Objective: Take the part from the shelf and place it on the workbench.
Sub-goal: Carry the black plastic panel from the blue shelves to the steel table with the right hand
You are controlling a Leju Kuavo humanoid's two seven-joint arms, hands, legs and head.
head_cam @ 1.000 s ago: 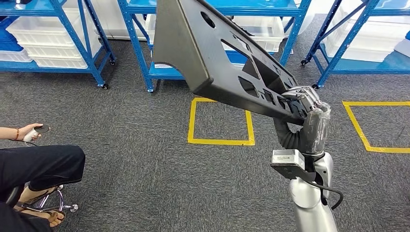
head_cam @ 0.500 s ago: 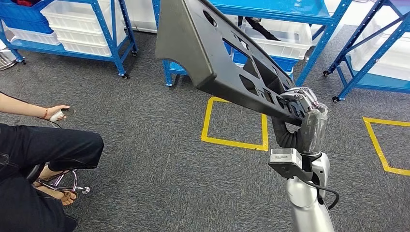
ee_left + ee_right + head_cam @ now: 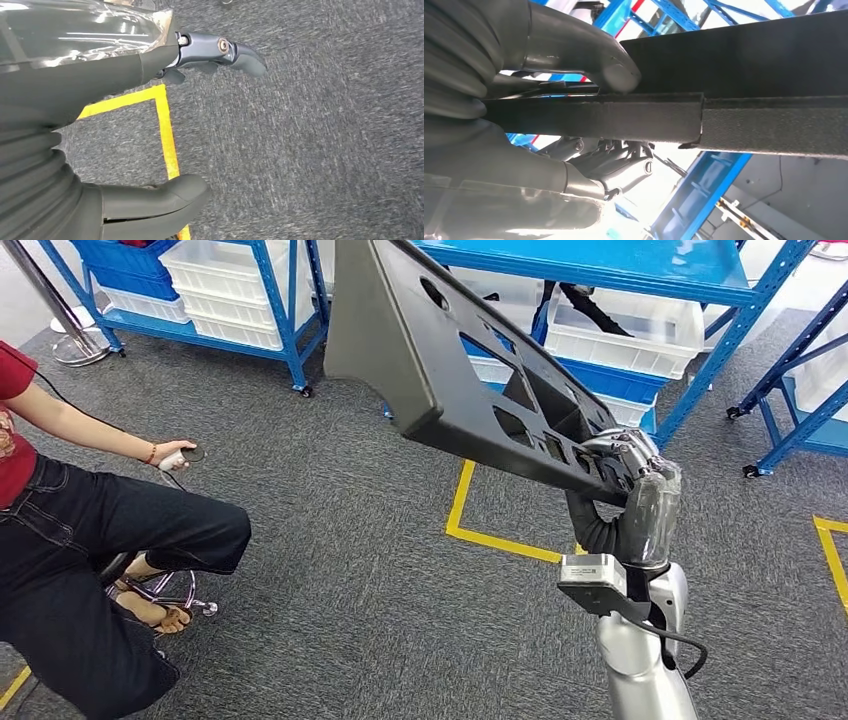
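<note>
1. The part [image 3: 450,360], one long dark panel pierced with cut-outs, is being carried in the air above the grey carpet [image 3: 350,570]; its long axis is slanting from the right hand up and away toward the robot's left, its broad end cut off by the picture's top edge.
2. The right hand [image 3: 622,465] is clamping the part's lower, narrow end; in the right wrist view the thumb [image 3: 589,55] is pressing one face and the fingers [image 3: 614,167] the other.
3. The left hand [image 3: 125,125] is hanging over the carpet, fingers apart, grasping nothing.
4. Blue shelf racks [image 3: 700,280] holding white bins [image 3: 620,335] are standing behind the part, which is hiding some of them.
5. One seated person [image 3: 90,530] is holding a small controller [image 3: 180,455].
</note>
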